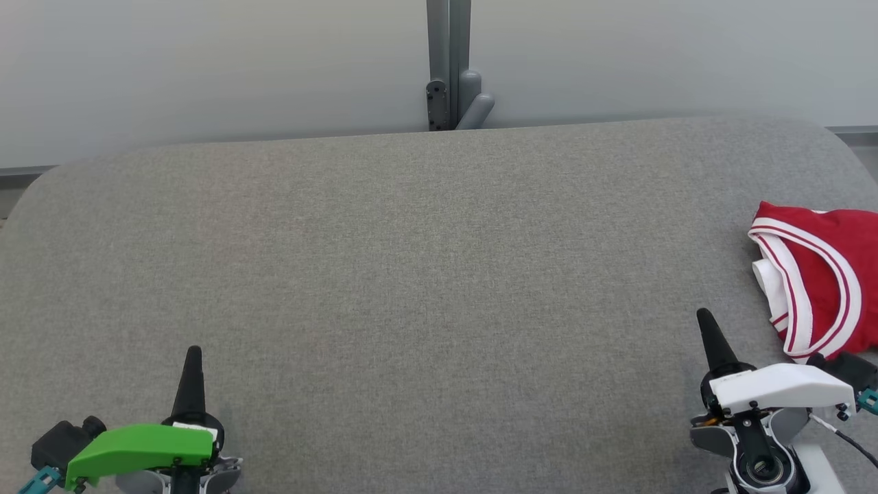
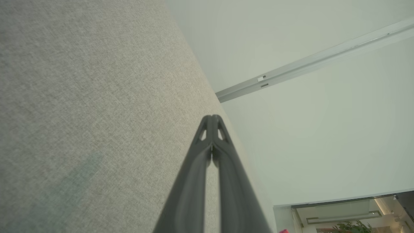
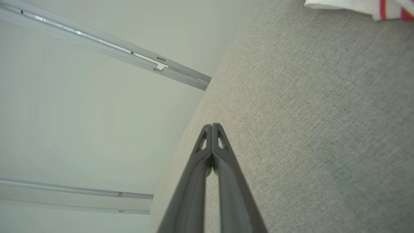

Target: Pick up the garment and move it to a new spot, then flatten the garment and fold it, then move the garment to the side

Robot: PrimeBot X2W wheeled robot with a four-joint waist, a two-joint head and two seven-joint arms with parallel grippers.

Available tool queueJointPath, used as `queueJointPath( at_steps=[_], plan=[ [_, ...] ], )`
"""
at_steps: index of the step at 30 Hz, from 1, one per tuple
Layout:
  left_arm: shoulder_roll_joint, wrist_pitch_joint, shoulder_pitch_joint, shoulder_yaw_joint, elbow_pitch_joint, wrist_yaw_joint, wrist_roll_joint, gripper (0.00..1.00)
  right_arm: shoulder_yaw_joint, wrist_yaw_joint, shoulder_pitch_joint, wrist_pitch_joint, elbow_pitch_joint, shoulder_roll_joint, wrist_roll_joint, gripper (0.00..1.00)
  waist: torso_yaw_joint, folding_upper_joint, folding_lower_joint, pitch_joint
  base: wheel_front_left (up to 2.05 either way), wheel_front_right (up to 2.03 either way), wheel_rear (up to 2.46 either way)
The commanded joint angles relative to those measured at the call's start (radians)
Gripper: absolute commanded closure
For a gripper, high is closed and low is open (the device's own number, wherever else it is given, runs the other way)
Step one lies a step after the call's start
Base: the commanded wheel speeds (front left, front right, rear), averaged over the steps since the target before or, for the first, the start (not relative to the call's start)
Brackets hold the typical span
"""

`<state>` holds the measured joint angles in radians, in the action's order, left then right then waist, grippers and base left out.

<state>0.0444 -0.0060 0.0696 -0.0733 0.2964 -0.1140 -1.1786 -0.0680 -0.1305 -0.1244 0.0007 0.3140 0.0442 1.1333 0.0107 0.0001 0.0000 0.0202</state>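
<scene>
Lying bunched at the right edge of the grey cloth-covered table (image 1: 411, 274), the garment (image 1: 820, 274) is red with white bands and thin dark-red stripes along its trim, and part of it runs off the right side of the head view. In the right wrist view a white and red strip of the garment (image 3: 355, 5) shows at the top right corner, apart from the fingers. Nearest to it is the right gripper (image 1: 706, 322), just beside the cloth on the side toward the table's middle, with its two dark fingers pressed together to a single point, nothing between them, and its tip clear of the fabric. A white cover (image 1: 782, 387) sits over its wrist, close below the garment's near edge. The same closed, empty pair of fingers shows in the right wrist view (image 3: 212, 127) over bare table. Well apart, at the lower left of the head view, the left gripper (image 1: 194, 357) points up the table behind a green cover (image 1: 140, 446), its fingers likewise closed tip to tip on nothing (image 2: 212, 118). Beyond the table's far edge stands a pale wall with a grey post (image 1: 449, 62).
</scene>
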Motion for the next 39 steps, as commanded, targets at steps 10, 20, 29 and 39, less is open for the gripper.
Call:
queueJointPath(
  at_steps=[10, 20, 29, 39],
  plan=[
    [0.007, 0.029, 0.027, -0.014, -0.022, -0.009, -0.109, 1.0, -0.014, -0.001, 0.004, 0.032, -0.026, 0.006, 0.12, 1.0, -0.002, -0.0001, 0.0, -0.003, 0.0, 0.0, 0.0],
    [0.007, 0.051, 0.03, -0.02, -0.029, -0.012, -0.19, 1.0, -0.024, -0.001, 0.006, 0.055, -0.035, 0.007, 0.211, 1.0, -0.004, -0.0001, 0.0, -0.006, 0.0, 0.0, 0.0],
    [0.008, 0.069, 0.036, -0.027, -0.036, -0.013, -0.26, 1.0, -0.032, 0.0, 0.008, 0.075, -0.044, 0.008, 0.288, 1.0, -0.006, -0.0001, 0.0, -0.009, 0.0, 0.0, 0.0],
    [0.008, 0.088, 0.038, -0.033, -0.044, -0.016, -0.326, 1.0, -0.039, 0.0, 0.01, 0.093, -0.051, 0.008, 0.36, 1.0, -0.007, -0.0001, 0.0, -0.012, 0.0, 0.0, 0.0]
  ],
)
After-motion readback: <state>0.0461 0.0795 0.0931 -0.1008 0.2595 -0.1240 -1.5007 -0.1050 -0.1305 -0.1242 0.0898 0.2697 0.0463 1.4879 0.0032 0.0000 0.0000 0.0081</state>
